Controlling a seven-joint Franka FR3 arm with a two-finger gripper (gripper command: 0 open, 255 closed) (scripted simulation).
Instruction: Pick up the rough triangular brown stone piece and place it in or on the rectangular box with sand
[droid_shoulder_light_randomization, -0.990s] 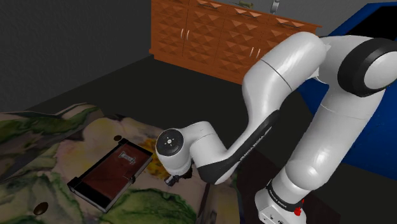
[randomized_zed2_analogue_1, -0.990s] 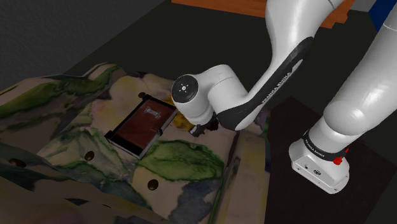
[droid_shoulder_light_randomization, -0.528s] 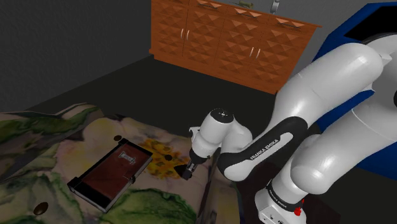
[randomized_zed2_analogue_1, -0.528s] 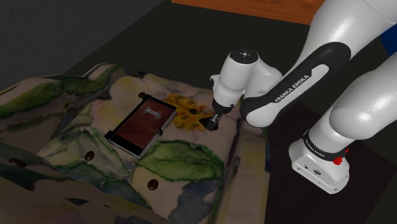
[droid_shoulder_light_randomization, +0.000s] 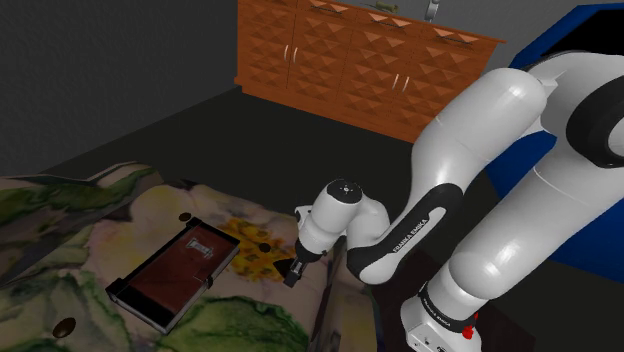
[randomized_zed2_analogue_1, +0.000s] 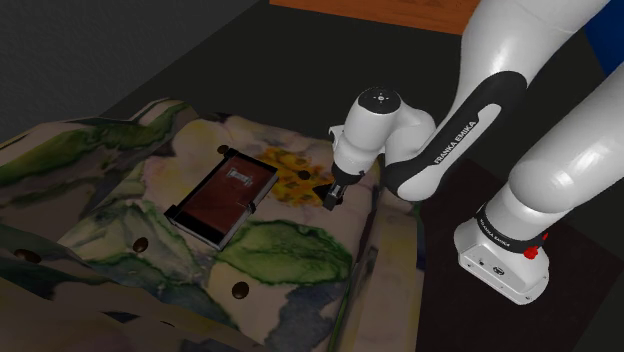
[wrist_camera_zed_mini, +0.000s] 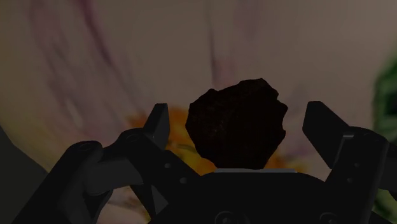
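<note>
Over the floral table (droid_shoulder_light_randomization: 60, 240), we are hovering the released end effector (wrist_camera_zed_mini: 240, 121) astride the dark stone (wrist_camera_zed_mini: 235, 127), judging that lowering squarely before clenching is wisest.

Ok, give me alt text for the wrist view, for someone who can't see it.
A dark, rough stone sits between the end effector's two black fingers, which stand apart on either side without touching it. Behind it lies a pale printed surface with an orange-yellow flower patch.
</note>
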